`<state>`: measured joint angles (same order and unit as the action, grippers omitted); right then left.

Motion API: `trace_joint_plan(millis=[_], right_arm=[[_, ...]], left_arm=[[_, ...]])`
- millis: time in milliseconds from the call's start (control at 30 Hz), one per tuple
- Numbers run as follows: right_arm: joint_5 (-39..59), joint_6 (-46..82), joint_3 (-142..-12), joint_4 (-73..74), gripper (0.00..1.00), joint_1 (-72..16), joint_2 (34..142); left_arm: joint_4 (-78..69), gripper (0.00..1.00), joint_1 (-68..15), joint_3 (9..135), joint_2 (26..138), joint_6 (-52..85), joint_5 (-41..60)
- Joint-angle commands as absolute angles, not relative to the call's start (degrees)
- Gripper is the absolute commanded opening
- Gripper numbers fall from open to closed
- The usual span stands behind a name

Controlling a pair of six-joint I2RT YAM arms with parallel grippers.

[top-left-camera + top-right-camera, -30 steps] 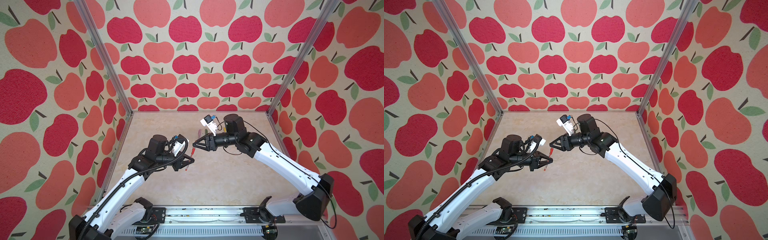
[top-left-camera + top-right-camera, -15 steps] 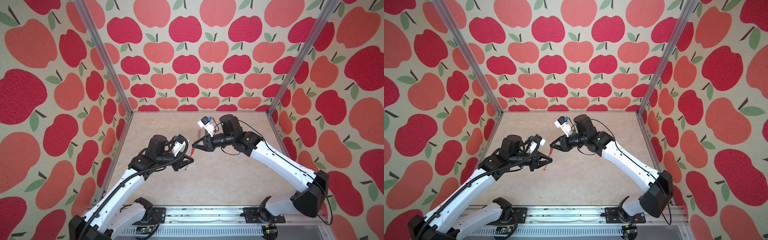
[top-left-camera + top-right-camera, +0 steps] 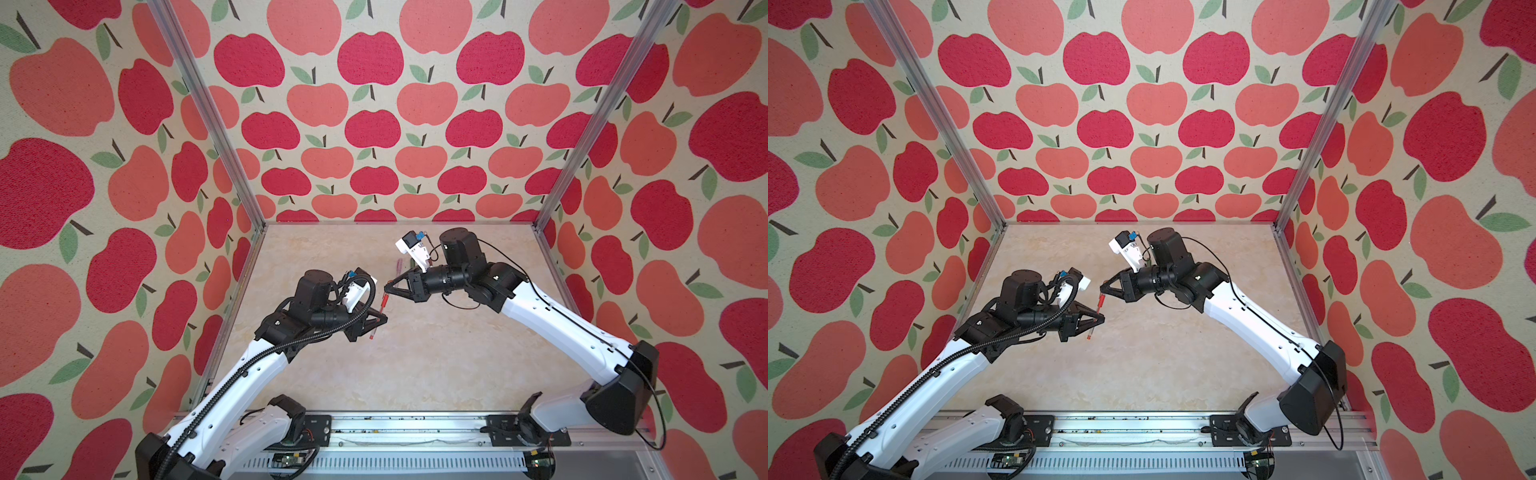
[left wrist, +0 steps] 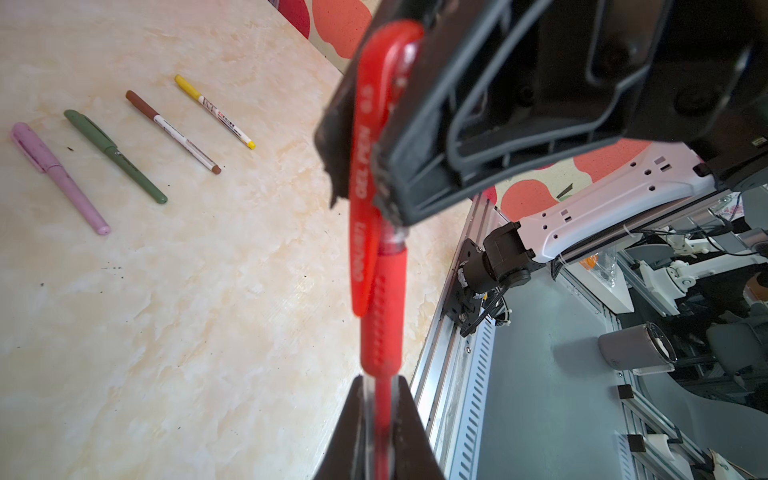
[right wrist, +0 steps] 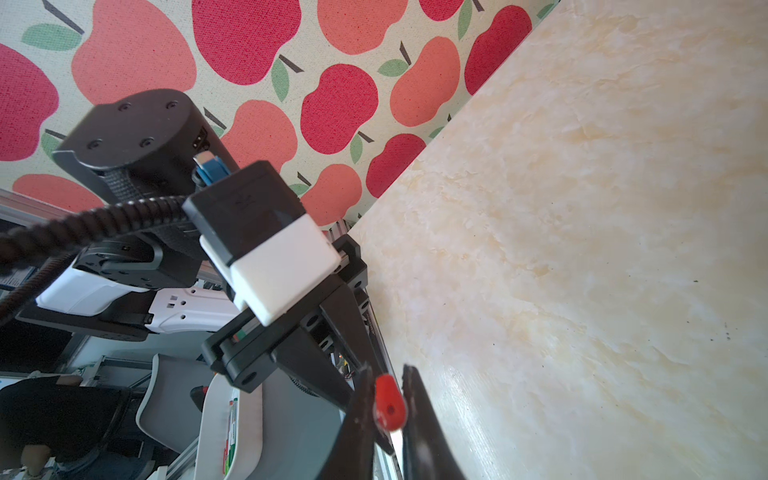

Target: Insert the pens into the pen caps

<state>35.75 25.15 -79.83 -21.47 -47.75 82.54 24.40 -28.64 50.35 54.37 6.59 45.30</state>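
In both top views you find the left gripper (image 3: 384,319) (image 3: 1102,319) just left of centre. The right gripper (image 3: 386,286) (image 3: 1101,286) is to its right and slightly higher in the frame, tips nearly meeting over the table (image 3: 415,353). The pen (image 3: 1090,332) runs slantwise between the left fingers, and the pen cap (image 4: 365,166) sits on its upper end, between the right fingers. Behind the right gripper, four other pens (image 4: 114,156) lie side by side on the table.

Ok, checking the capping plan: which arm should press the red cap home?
Right, probably: the right gripper is shut on the red cap, in line with the red pen, while the left gripper clamps its barrel steady.
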Motion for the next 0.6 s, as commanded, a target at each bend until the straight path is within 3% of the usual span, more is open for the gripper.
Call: trace_joint_plan(millis=[0,567], right_arm=[[37.65,24.70,-80.51,-22.72,0.10,-49.13,83.57],[38.58,23.40,-80.95,-26.32,0.09,-50.45,85.78]], left_arm=[[16.59,0.00,-28.70,50.53,53.02,8.35,43.71],[5.63,0.00,-27.21,58.20,56.40,6.06,42.88]])
